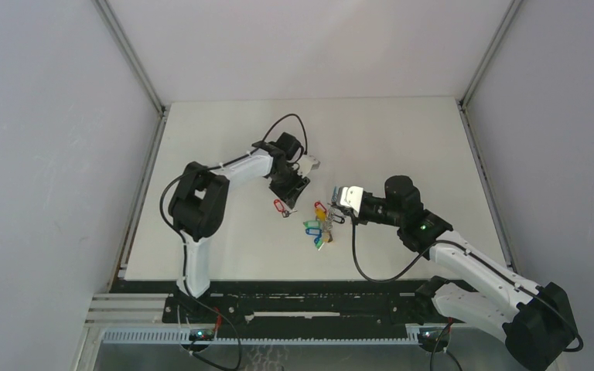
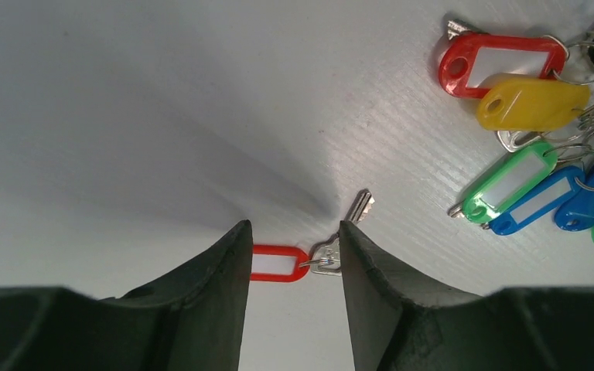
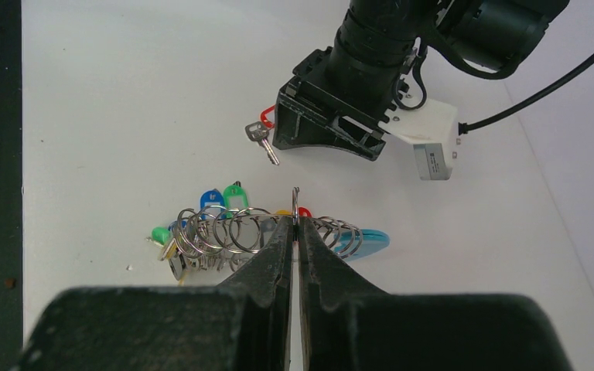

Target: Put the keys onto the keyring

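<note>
Straddling the key with the red tag [image 2: 282,263], the left end effector [image 2: 294,226] hangs low over the white counter [image 1: 402,139] with its two dark fingers spread. The key lies flat in the gap between them. One end of the red tag runs out of sight behind one finger, and the silver head sits right against the edge of the other, so the wrist view does not show whether either finger actually touches it. The blade points away, past the fingertips.

The right end effector [image 3: 295,224] is pressed together, pinching a thin wire loop of the keyring [image 3: 240,232]. The keyring hangs above the counter near the loose key but apart from it. Its metal coils fan out to both sides of the pinch, and a light-blue band shows at one end. Other tagged keys [image 2: 534,104] in red, yellow, green and blue cluster on it.
</note>
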